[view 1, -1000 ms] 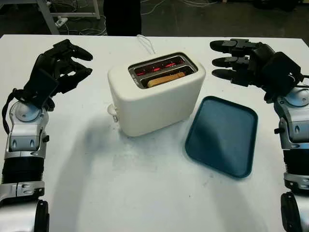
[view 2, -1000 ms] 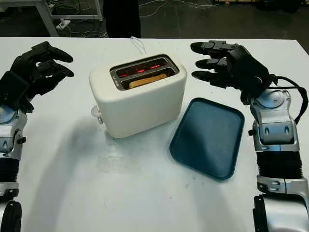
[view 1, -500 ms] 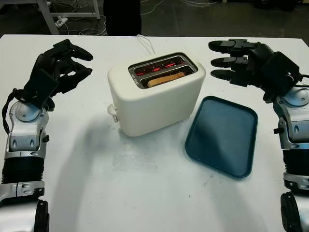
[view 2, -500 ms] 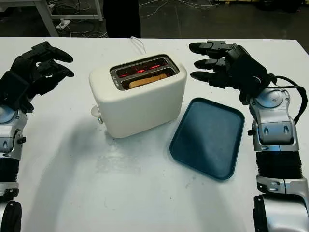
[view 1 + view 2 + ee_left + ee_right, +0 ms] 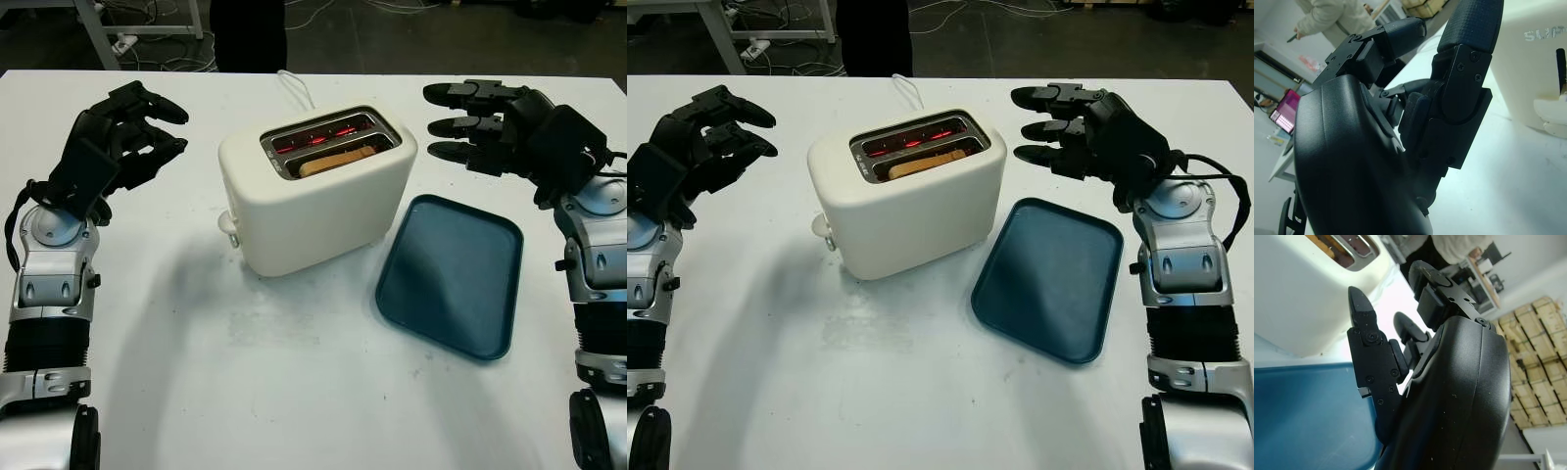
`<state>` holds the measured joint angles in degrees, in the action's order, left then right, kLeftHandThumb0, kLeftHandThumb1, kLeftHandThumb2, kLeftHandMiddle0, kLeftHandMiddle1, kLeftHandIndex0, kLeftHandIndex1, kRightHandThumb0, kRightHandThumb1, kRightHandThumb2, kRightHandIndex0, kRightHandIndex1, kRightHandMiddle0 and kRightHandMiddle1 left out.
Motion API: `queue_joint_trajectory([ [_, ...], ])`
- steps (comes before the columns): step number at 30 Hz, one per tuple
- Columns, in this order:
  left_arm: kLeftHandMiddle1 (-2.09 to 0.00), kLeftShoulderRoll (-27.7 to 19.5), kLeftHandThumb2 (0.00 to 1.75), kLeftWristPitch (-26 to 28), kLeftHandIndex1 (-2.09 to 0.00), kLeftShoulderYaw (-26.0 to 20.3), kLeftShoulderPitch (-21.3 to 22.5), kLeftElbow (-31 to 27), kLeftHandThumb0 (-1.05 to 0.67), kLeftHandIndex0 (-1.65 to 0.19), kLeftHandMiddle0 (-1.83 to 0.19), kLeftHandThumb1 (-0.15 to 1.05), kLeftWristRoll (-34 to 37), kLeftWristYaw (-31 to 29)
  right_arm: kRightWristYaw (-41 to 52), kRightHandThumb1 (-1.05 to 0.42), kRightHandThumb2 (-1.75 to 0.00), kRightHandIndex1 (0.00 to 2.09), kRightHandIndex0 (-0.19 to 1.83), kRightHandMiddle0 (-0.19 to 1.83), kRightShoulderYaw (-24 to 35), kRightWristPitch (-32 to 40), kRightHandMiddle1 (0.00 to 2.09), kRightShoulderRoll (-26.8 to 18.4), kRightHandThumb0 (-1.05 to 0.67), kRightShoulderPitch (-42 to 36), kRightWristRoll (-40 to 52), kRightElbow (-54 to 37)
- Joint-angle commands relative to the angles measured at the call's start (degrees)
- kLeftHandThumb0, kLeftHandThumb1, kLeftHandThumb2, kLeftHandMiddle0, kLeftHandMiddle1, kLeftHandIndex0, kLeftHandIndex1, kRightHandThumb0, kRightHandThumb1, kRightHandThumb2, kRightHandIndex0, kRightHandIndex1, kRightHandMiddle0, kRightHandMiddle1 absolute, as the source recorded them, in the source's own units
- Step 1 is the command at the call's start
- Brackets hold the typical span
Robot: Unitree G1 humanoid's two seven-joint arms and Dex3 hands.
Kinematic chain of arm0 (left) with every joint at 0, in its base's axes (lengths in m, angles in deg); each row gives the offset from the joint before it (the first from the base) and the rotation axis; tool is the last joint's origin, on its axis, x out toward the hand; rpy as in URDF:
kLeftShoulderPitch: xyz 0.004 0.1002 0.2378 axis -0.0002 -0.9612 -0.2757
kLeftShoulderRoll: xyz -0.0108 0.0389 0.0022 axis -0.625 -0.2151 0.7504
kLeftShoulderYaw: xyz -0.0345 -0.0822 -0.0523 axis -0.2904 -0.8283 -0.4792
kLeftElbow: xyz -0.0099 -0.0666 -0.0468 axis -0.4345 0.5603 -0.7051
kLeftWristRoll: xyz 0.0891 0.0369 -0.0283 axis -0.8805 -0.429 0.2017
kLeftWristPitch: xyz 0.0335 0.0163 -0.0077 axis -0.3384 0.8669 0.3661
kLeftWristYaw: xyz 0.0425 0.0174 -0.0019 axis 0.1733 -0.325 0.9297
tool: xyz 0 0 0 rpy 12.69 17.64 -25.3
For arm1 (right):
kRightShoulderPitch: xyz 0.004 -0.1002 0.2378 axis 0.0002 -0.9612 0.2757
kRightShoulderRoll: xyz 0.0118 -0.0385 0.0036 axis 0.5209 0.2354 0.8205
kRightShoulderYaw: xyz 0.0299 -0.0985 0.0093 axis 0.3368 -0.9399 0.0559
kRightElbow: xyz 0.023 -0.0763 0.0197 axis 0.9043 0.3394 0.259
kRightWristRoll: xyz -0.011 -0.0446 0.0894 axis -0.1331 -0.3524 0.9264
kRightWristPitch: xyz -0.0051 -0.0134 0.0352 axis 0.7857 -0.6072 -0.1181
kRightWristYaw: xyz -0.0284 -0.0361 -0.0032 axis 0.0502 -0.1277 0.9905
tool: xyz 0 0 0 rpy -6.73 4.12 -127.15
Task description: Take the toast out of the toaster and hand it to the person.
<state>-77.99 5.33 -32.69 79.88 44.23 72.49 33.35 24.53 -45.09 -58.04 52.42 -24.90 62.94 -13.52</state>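
The cream toaster [image 5: 318,191] stands at the centre of the white table [image 5: 294,392], elements glowing red. The toast [image 5: 338,158] sits in its near slot. A blue tray [image 5: 451,274] lies at four o'clock. The left robot hand [image 5: 122,132] at nine o'clock is curled, empty. The right robot hand [image 5: 480,122] at two o'clock is extended, empty.

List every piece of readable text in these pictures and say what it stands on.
"SUP": raised letters on the white toaster wall, seen in the left wrist view; the word runs off the picture's edge, so the rest cannot be read.
The small dark marks on the toaster's top beside the slots, in the head views, are too small to read.
The blue tray carries no text.
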Motion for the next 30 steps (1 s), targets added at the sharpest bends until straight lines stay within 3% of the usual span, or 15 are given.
queue_joint_trajectory([
  [1, -1.28, 0.0, 0.11, -0.1, -1.19, -0.2, -0.1, -0.1, -1.05, -0.49, -0.51, 0.92, 0.0, 0.2, 0.0, -0.89, 0.00, 0.38, 0.51, 0.60, 0.2, -0.1, 0.01, 0.0, -0.25, 0.7, 0.4, -0.4],
  [30, -1.28, -0.1, 0.12, -0.4, -1.18, -0.3, -0.2, 0.2, -1.05, -0.49, -0.51, 0.92, 0.1, -0.1, 0.3, -0.88, 0.00, 0.44, 0.51, 0.62, 0.4, -2.6, 0.01, 0.1, -0.27, 0.7, 0.9, 1.4],
])
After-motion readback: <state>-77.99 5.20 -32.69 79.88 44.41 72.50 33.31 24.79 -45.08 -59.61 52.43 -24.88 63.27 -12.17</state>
